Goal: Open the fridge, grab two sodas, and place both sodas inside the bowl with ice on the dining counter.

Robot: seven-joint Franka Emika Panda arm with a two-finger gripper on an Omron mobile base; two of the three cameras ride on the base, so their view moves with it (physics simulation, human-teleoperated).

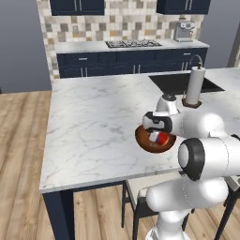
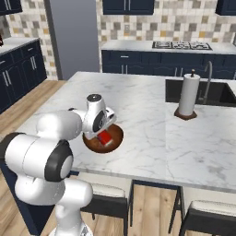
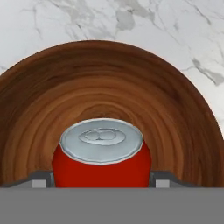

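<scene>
**Can in the bowl, release not yet clean**

We see the dining counter (image 1: 93, 126) carrying the bowl (image 2: 116, 136) near its front edge. Inside it leans one soda (image 3: 101, 155), between the fingers (image 3: 40, 179) of the gripper (image 3: 101, 181). Whether the jaws are gripping or have let go, we cannot tell. If we lift while a pad drags, the can could tip or the bowl could slide toward the edge.

We count one red soda can (image 3: 101, 153) and one wooden bowl (image 3: 109, 83). There is one marble tabletop (image 1: 93, 122), one paper-towel roll (image 2: 189, 94), one sink (image 1: 180, 82), one faucet (image 2: 209, 78), one stove top (image 1: 133, 43), one coffee machine (image 1: 184, 30), and two stools (image 2: 108, 196).
</scene>
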